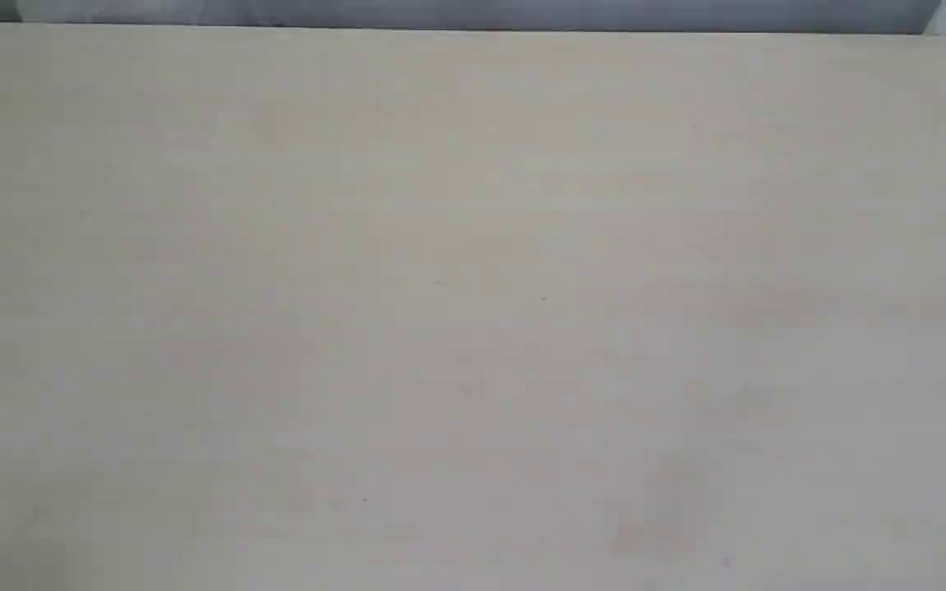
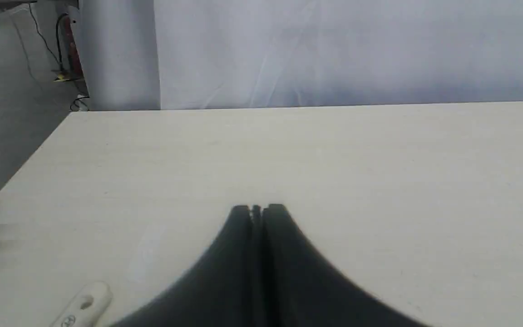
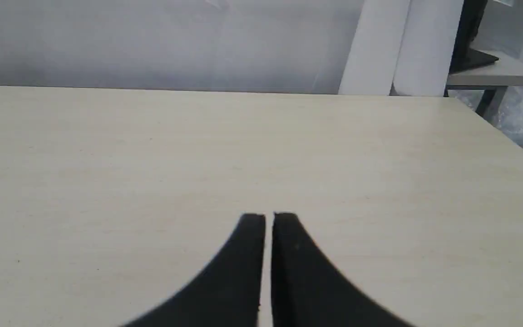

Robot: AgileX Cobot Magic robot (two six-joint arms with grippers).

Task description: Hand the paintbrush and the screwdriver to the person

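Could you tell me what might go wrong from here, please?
1. Only the end of the paintbrush shows, at the left wrist view's edge; the shut left gripper points past it and might nudge it away.
2. No screwdriver or person appears in any view, so the shut right gripper would likely reach blind.

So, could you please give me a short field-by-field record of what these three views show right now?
table: pale top, all that the exterior view shows
left gripper: shut, holding nothing, over the table
right gripper: shut but for a thin slit, holding nothing
paintbrush: only the handle end with its hole shows, lying on the table beside the left gripper
screwdriver: not in view
person: not in view
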